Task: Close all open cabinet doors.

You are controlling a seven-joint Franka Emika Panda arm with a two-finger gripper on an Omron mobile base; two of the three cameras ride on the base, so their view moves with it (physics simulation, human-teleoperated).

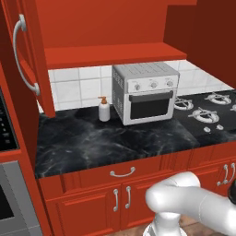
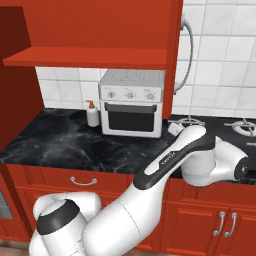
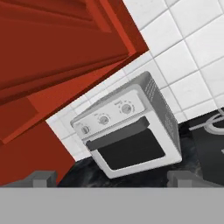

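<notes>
My tool (image 3: 112,177) was spread wide and empty, ready to push. The left cabinet door (image 1: 27,55) stood open at upper left; the right cabinet door (image 2: 175,55) jutted above the toaster oven (image 2: 132,102) on the counter (image 1: 92,143).

Counted on the black marble counter (image 1: 92,143): one silver toaster oven (image 1: 145,92) with three round knobs (image 1: 153,85), and one white soap dispenser with an orange pump (image 1: 104,109). Overhead, two glossy red cabinet doors stand open: one at left (image 1: 27,55), one at right (image 2: 175,55).
</notes>
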